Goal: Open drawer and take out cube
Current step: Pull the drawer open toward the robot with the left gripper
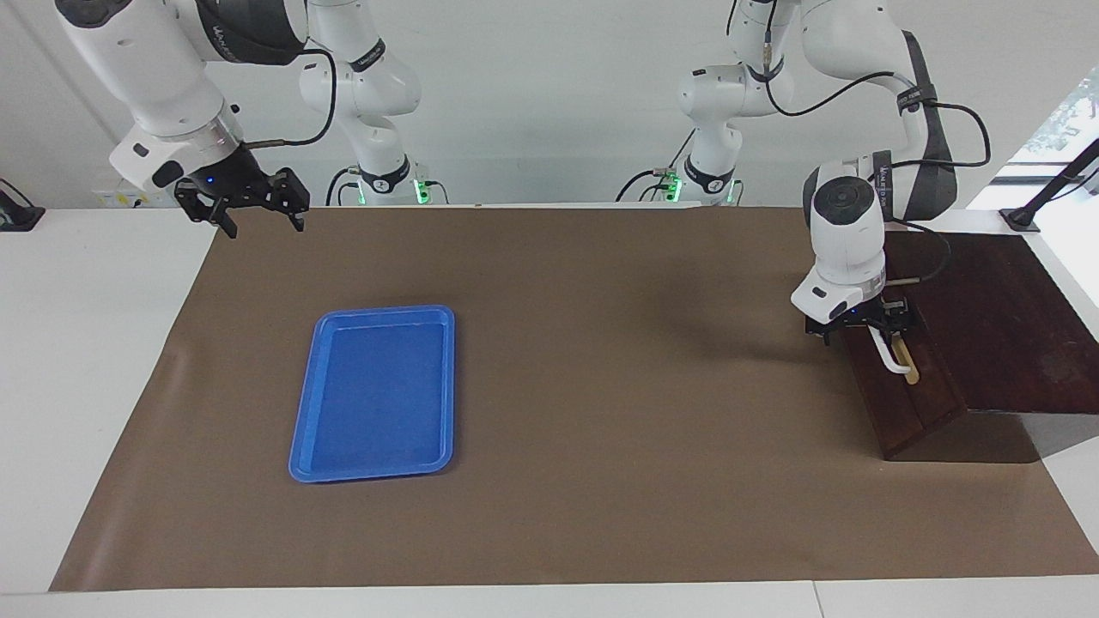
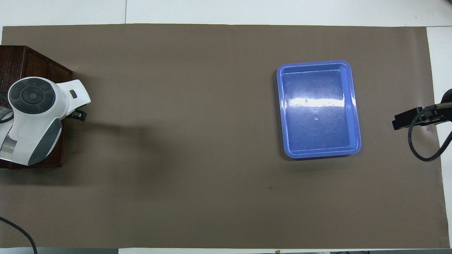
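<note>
Left gripper (image 1: 863,330), spread, sits at the drawer (image 1: 901,386) handle (image 1: 893,360); closing off-centre could slip off. Right gripper (image 1: 243,202) waits, spread, over the counter edge.

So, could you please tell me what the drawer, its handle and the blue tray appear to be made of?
The drawer looks like dark-stained wood: brown, matte, with faint grain. Its handle seems to be smooth white plastic or painted metal, on a pale tan strip, probably light wood. The blue tray looks like moulded plastic: glossy, with a bright glare streak and rounded corners.
</note>
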`<action>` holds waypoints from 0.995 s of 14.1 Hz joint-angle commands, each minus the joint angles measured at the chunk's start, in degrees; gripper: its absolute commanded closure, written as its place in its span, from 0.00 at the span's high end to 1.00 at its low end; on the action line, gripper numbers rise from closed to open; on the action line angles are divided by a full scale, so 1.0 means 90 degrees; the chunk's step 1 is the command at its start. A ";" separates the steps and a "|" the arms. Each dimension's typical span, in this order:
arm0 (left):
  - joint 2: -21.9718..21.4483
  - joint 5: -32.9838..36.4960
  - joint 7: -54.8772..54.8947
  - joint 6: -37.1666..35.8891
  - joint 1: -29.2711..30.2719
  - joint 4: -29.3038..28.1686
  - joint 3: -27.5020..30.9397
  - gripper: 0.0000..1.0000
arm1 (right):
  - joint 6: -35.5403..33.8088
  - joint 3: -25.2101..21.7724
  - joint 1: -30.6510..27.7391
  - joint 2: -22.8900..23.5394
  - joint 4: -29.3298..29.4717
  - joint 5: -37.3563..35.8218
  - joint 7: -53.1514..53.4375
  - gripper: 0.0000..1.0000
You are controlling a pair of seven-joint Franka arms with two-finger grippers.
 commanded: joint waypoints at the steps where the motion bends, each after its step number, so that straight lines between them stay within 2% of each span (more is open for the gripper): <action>1: -0.0159 0.0136 -0.0100 0.0360 0.0008 -0.0340 -0.0038 1.00 | 0.0053 0.0067 -0.0090 -0.0101 -0.0091 -0.0087 -0.0192 1.00; 2: -0.0091 0.0136 -0.0372 0.0331 -0.0099 -0.0330 -0.0038 1.00 | 0.0063 0.0067 -0.0100 -0.0101 -0.0091 -0.0087 -0.0192 1.00; 6: 0.0377 -0.0010 -0.2013 0.0205 -0.1278 -0.0039 -0.0057 1.00 | 0.0082 0.0067 -0.0090 -0.0091 -0.0091 -0.0087 -0.0123 1.00; 9: 0.0418 -0.0868 -0.2044 -0.0215 -0.1797 0.0265 -0.0048 1.00 | 0.0102 0.0067 -0.0080 -0.0101 -0.0091 -0.0087 -0.0094 1.00; 14: 0.0418 -0.0909 -0.2044 -0.0392 -0.1858 0.0304 -0.0038 1.00 | 0.0141 0.0067 -0.0109 -0.0101 -0.0110 -0.0087 -0.0094 1.00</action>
